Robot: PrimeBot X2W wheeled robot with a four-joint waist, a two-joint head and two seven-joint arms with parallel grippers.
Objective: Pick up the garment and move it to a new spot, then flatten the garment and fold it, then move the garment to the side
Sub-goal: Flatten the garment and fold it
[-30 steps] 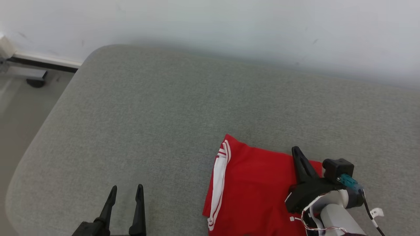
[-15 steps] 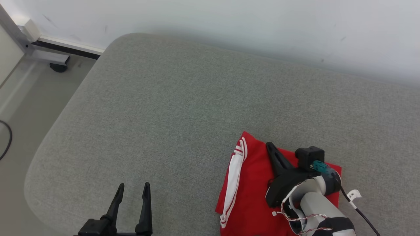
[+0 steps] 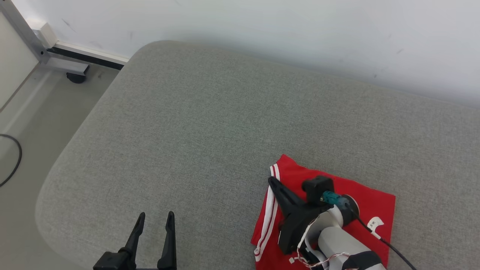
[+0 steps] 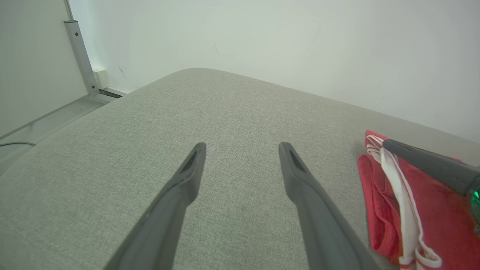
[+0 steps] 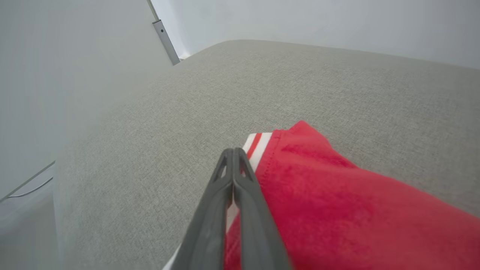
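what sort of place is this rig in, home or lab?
Probably a lab or test room rather than a home: a bare white wall, a metal frame post standing in the corner, and a loose cable on the floor. The red garment lies on a grey fabric-covered pad.

A grey upholstered surface (image 3: 210, 123) lies before a white wall (image 3: 262, 22), with a black cable (image 3: 20, 157) on the floor (image 3: 45, 108) beside it.

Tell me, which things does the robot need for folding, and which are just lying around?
For the job: red garment; right gripper, shut, over it; left gripper, open; grey cushion underneath.
Just lying about: black cable; metal frame.
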